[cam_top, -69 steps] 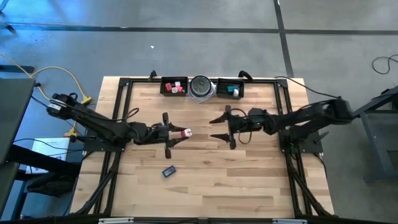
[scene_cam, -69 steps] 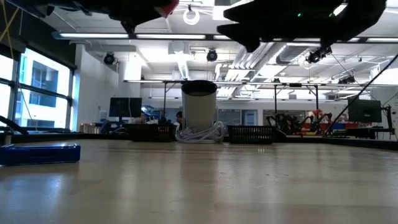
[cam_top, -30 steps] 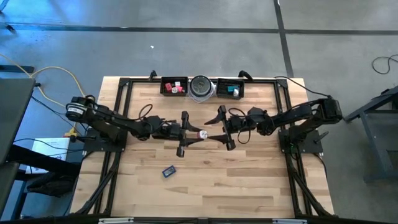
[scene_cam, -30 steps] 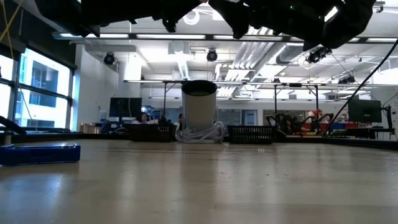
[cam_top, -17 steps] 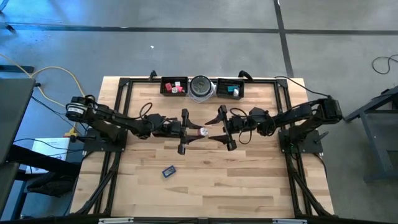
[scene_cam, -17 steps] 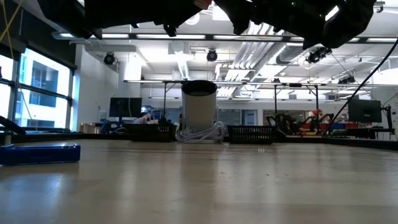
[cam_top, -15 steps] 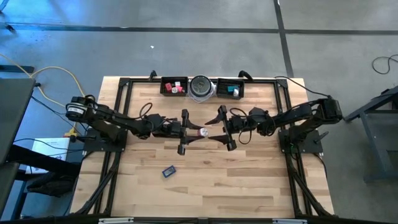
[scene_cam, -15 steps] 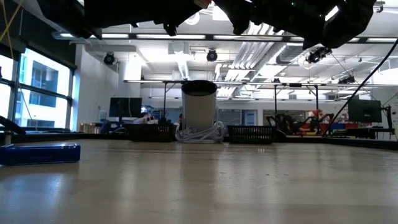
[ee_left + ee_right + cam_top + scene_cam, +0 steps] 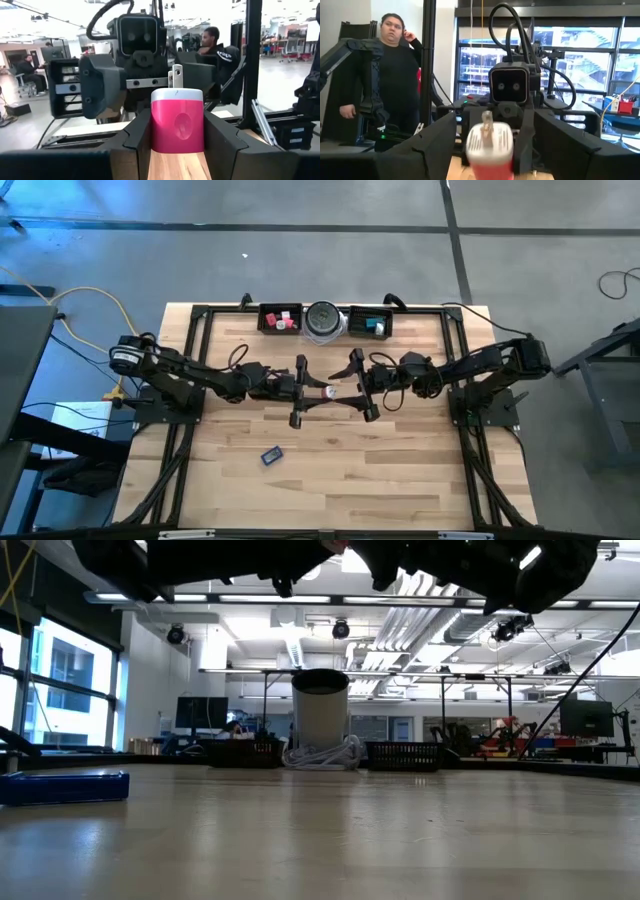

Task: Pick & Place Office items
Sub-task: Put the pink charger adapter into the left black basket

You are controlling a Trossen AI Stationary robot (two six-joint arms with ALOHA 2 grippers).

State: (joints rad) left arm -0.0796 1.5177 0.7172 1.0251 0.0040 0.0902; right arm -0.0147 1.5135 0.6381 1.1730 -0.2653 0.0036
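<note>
My left gripper [image 9: 316, 392] hovers over the table's middle, shut on a pink block [image 9: 177, 131] that has a white cap and two metal prongs [image 9: 177, 75]. My right gripper [image 9: 343, 388] faces it, open. Its fingers [image 9: 427, 142] stand on either side of the block's capped end [image 9: 489, 141], and I see no touch. A blue flat piece [image 9: 272, 454] lies flat on the near part of the table, and the low view shows it too [image 9: 65, 787]. My left gripper pinches the pink block by its lower pink sides [image 9: 156, 140] between the two fingers [image 9: 136, 137]. The fingers come level from the table's left. The block is lifted clear of the table, its white cap and prongs pointing at the right gripper.
Two long black trays sit at the far edge: the left one [image 9: 268, 321] holds red, pink and white pieces, the right one [image 9: 385, 324] a teal block. A tall white cylinder with a dark top stands between them. People stand in the room behind.
Over about two seconds my left gripper has carried the pink block toward the table's right, and my right gripper has come a little toward the left, so they now meet. In the last second only my right gripper has kept nearly still.
</note>
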